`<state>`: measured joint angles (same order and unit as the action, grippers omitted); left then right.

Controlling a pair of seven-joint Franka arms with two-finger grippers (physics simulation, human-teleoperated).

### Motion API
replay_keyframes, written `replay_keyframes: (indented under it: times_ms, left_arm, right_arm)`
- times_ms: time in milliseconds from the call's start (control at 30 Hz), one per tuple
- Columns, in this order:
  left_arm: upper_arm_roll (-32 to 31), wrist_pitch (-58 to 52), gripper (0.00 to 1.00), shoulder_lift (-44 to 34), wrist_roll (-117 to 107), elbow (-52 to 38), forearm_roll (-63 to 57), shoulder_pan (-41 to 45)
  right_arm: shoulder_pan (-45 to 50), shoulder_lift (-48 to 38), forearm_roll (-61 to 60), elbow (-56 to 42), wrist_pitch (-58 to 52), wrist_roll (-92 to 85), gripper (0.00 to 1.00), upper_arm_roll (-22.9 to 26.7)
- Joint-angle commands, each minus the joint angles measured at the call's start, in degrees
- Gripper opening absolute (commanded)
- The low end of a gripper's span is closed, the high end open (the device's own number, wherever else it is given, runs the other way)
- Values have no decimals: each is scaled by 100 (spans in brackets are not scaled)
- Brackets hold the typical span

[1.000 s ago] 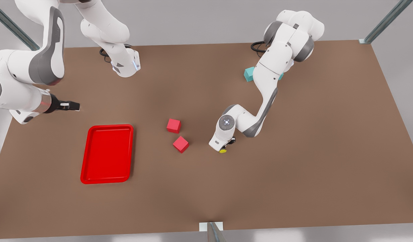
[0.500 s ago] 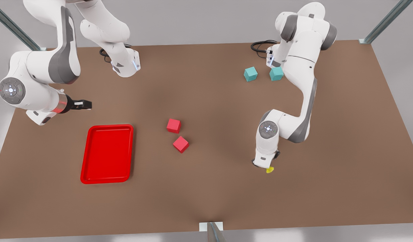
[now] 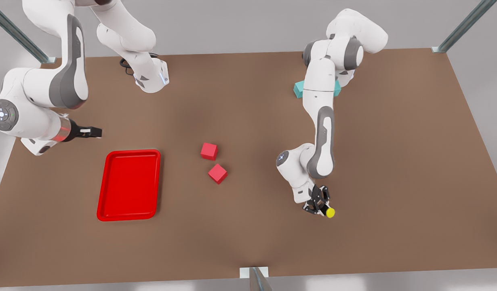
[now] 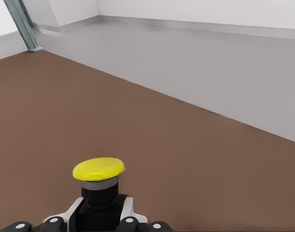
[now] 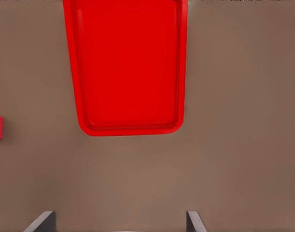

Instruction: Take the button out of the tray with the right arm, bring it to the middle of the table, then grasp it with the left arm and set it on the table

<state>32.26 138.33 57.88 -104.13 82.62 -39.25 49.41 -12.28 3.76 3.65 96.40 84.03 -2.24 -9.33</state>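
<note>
Front view is showing the left tool pinching the button low over the table, right of centre, so only setting down is remaining. The right tool, fingers spread, is waiting beyond the empty tray.

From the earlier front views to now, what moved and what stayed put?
The left gripper, shut on the button, swung from beside the red cubes toward the front view's right and nearer the camera, then tilted so the yellow cap points sideways. The right gripper shifted slightly beside the tray, open and holding nothing. Tray, red cubes and teal cubes stayed put.
</note>
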Motion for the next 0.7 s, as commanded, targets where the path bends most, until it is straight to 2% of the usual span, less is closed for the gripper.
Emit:
replay_keyframes:
  times_ms: [0,233,667]
  left_arm:
    - [96,45,37,65,-4599,-9,14,78]
    - [887,-43,37,698,-4704,-1,137,763]
    - [1397,-131,37,1252,-4643,-1,-47,1255]
  right_arm:
    - [76,-16,91,-34,96,-22,100,-7]
    - [164,81,118,1,87,-22,100,-7]
    - [76,151,153,1,254,-101,100,-7]
